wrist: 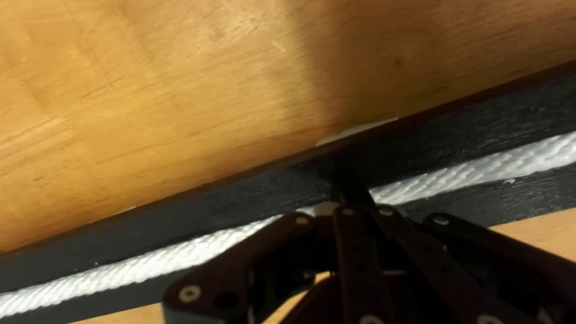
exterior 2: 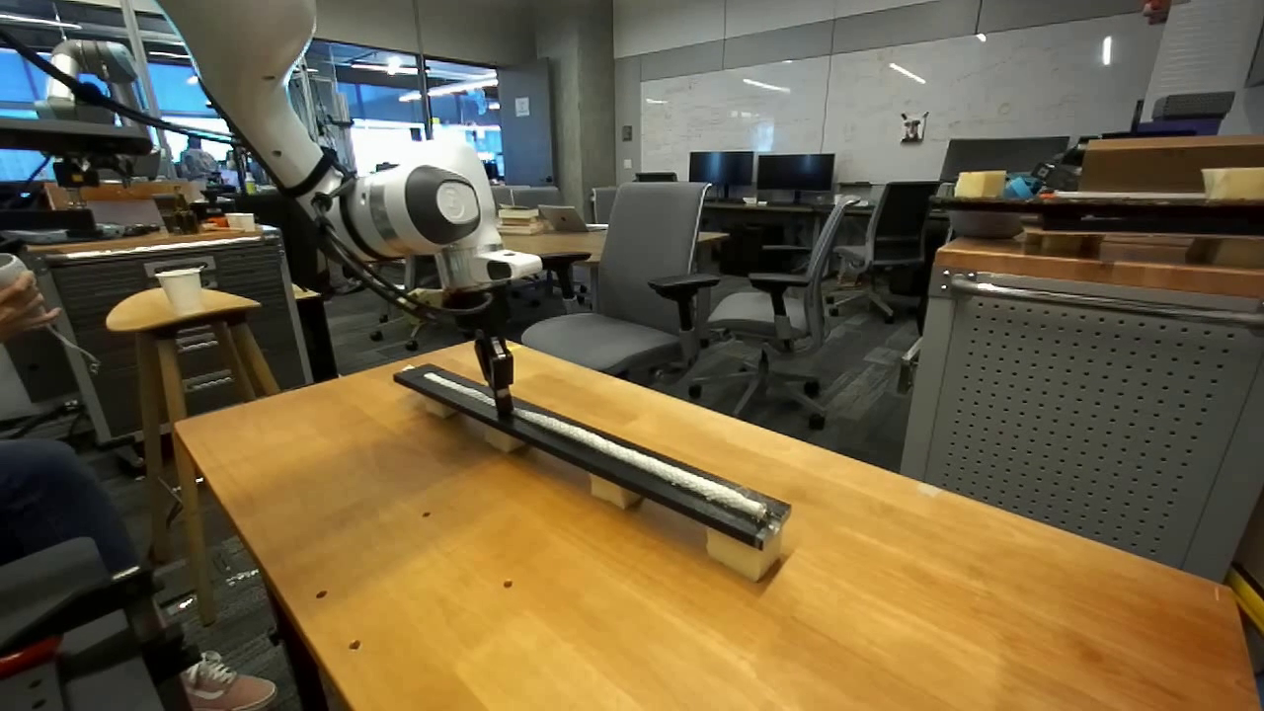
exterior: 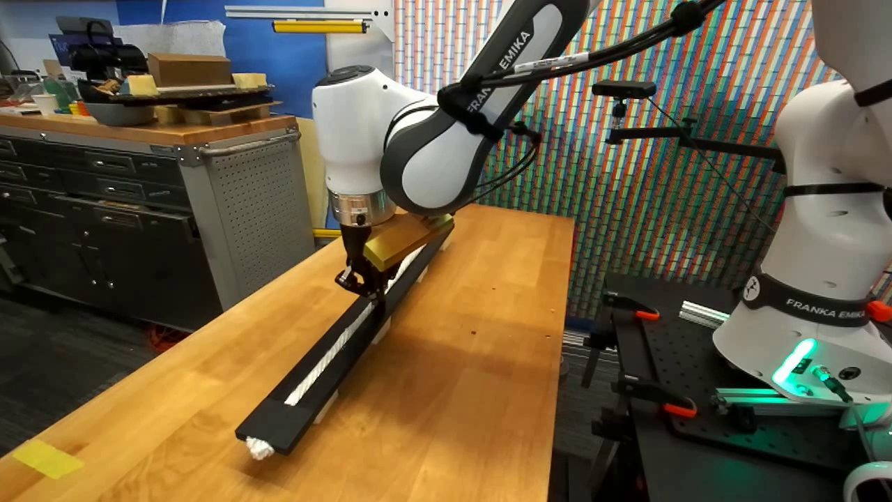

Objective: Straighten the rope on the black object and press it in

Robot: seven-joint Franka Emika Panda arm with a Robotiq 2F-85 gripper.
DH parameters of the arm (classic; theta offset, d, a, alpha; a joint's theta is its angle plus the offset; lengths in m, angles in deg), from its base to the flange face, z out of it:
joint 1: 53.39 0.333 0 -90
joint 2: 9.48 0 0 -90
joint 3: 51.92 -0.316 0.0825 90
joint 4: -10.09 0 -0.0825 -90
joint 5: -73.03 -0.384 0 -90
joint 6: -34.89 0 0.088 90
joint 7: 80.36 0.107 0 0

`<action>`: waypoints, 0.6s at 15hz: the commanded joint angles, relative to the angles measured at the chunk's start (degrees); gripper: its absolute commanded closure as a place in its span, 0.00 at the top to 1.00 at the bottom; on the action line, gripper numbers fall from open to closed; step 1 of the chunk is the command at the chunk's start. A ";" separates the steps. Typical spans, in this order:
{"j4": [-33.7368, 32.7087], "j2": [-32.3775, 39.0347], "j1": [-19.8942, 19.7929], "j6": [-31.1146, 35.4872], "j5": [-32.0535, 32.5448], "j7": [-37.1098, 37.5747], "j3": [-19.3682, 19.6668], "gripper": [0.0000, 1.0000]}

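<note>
Where the wooden table (exterior: 446,425) comes nearest in an exterior view, a strip of yellow tape (exterior: 47,458) lies on its top. A little deeper, a white clump (exterior: 260,448) pokes out from under the close end of the black bar (exterior: 282,420); I cannot tell whether it belongs to the rope (exterior: 331,354). The bar stretches away along the table, raised on 4 pale blocks (exterior 2: 741,555). Along the bar's groove lies the rope, white and nearly straight, with black edging visible on both sides of it. Partway along, the gripper (exterior 2: 505,403) points down with its fingers clenched together, the tips at the bar where the rope passes. In the wrist view they hide a short stretch of rope, and I cannot tell whether they press on it or on the bar just beside it. The white and black arm (exterior: 442,171) slants up to the right. Well off to the right, a white base (exterior: 756,348) glows green on a black table (exterior: 697,474). Farther back, on the left, stands a workbench (exterior: 254,202) with dark drawers, a grey bowl (exterior: 122,113) on its wooden top. At the rear rises a striped, many-coloured wall (exterior: 669,223).
</note>
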 commanded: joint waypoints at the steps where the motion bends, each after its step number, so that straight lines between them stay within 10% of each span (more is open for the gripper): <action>1: 1.33 -1.33 -0.19 1.98 1.38 0.38 0.71 0.00; 9: 2.92 -3.47 -1.36 4.87 1.22 0.15 2.50 0.00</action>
